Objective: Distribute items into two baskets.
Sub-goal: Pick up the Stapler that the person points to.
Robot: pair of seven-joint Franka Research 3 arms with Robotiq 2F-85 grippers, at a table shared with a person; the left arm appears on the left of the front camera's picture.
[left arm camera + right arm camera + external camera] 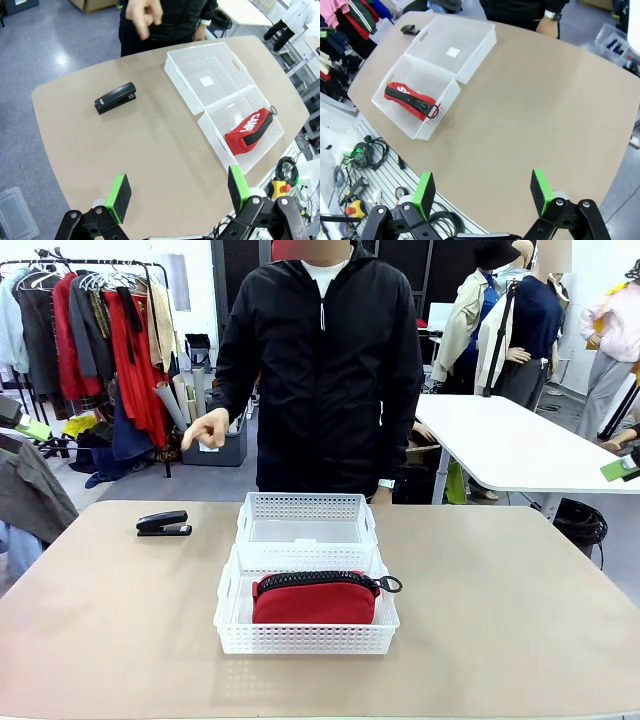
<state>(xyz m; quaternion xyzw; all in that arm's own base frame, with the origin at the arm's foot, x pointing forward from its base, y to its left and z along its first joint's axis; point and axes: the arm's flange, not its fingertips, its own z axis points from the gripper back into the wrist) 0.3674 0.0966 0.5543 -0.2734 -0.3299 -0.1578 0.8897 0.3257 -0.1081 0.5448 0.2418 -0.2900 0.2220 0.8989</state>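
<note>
Black stapler [164, 524] lies on the table [500, 590] at centre left, apart from the empty farther basket [307, 504]; red pouch [315, 602] sits in the nearer basket [300, 638]. Stiff, dense, likely slick: pinch its long sides mid-body. Left gripper [178, 190] and right gripper [482, 189] gape wide, empty.

2 baskets [305, 637] [307, 507], 1 red pouch [315, 605], 1 stapler [163, 524], 2 grippers [180, 187] [482, 187].

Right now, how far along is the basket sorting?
Partly done: red pouch lies in the near basket. In hand: nothing; left gripper and right gripper hang open. Left: stapler sits on the table, outside both baskets; far basket holds no item.
</note>
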